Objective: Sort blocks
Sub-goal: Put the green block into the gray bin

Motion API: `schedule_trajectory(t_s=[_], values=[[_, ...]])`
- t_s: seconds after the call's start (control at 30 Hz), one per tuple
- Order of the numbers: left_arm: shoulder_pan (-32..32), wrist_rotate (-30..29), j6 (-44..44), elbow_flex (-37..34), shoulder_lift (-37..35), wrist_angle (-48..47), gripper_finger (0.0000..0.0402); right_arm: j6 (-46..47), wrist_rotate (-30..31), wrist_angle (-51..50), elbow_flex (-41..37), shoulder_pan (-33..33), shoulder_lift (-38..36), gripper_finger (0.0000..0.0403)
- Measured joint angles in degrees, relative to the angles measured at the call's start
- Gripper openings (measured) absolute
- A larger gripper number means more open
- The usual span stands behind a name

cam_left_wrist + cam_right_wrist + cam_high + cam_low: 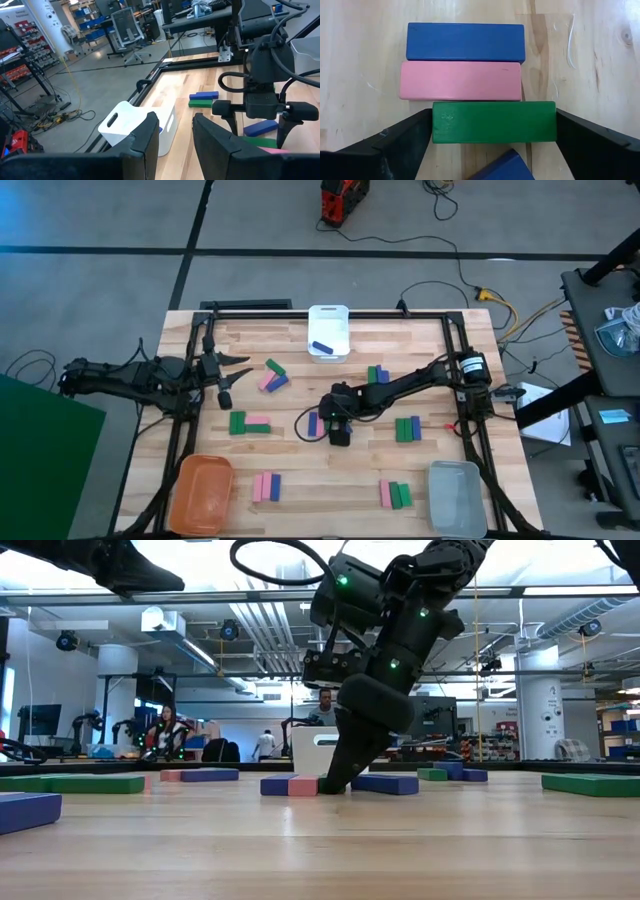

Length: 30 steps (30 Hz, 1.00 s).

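1. Blocks lie in seven small groups across the worktop, plus a single blue bar inside the white bin. That makes roughly twenty bars in pink, blue and green.
2. There are three bins: the orange bin at the front left corner, the white one at the middle of the far edge, and the grey bin at the front right corner.
3. The left gripper hangs over the left edge with its fingers spread apart and nothing between them. Near it are a green, pink and blue trio and a group of green and pink bars.
4. Toward the front left, two pink bars and one blue bar stand side by side just beside the orange bin.
5. The right gripper is down at the centre of the worktop. Its fingers are clamped on the two short ends of a green block, which touches a pink block that has a blue block against its far side.
6. To the right are two green and blue trios, and one pink bar with two green bars beside the grey bin.
7. Bare wood lies open along the front middle, between the two front groups.
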Motion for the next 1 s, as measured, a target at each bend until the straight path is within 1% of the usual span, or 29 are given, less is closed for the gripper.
schedule_trajectory(t_s=[0.1,0.33,0.47,0.6,0.77,0.87,1.0], values=[[0.0,0.0,0.0,0.0,0.1,0.0,0.0098,-0.5,-0.1,-0.1,0.0,0.0,0.0,0.0344],[0.0,0.0,0.0,0.0,0.1,0.0,0.0098,-0.7,-0.1,-0.5,0.3,-0.1,-0.1,0.0344],[0.0,0.0,0.0,0.0,0.1,0.0,0.0098,-1.7,0.3,-4.2,1.9,-0.1,-1.2,0.0344],[0.0,0.0,0.0,0.0,0.1,0.0,0.0098,-2.6,0.5,-7.9,4.3,-0.2,-4.3,0.0345],[0.0,0.0,0.0,0.0,0.1,0.0,0.0098,-3.3,0.3,-16.1,5.6,0.6,-9.0,0.0345],[0.0,0.0,0.0,0.0,0.1,0.0,0.0098,-3.3,-0.2,-21.6,5.5,2.2,-13.2,0.0345],[0.0,0.0,0.0,0.0,0.3,0.0,0.0098,-2.1,-0.2,-29.3,5.1,6.2,-18.1,0.0345]])
